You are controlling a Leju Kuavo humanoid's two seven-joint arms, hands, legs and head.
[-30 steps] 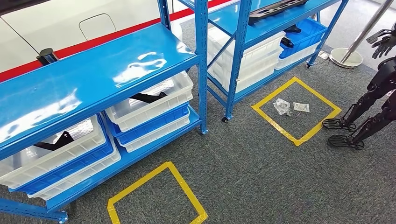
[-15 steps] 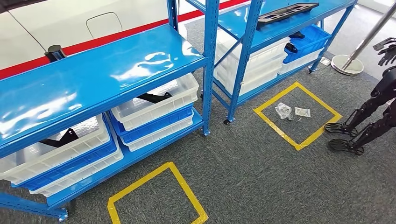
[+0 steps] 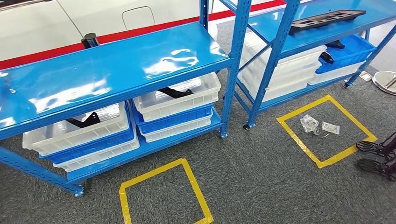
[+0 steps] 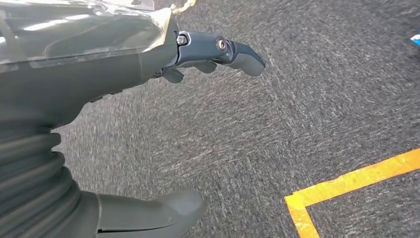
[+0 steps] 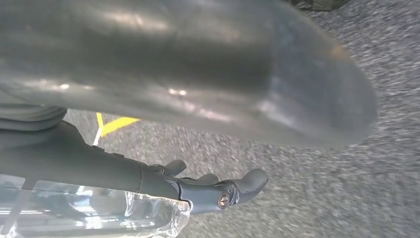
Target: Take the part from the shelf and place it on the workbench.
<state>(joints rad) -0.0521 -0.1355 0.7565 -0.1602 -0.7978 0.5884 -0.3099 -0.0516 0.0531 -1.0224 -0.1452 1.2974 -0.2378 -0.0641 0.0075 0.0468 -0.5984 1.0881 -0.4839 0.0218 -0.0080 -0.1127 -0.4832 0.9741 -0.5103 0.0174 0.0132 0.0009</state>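
- Part (image 3: pixel 325 19): dark, flat, on right rack's (image 3: pixel 275 51) mid shelf, well apart from me.
- Left hand (image 4: pixel 148 99) hangs over carpet, fingers apart, holding nothing.
- Right hand (image 5: pixel 163 186) likewise empty, fingers loosely extended.
- Judgement: square up to the rack before raising an arm.

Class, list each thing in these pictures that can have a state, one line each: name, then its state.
Left hand: open, holding nothing, above the carpet.
Right hand: open, holding nothing.
Black part: lying flat on the right shelf's middle level.
Left shelf top: bare and glossy.
White crates: stacked with blue crates on the bottom level, black parts inside.
Plastic bags: lying inside the yellow floor square.
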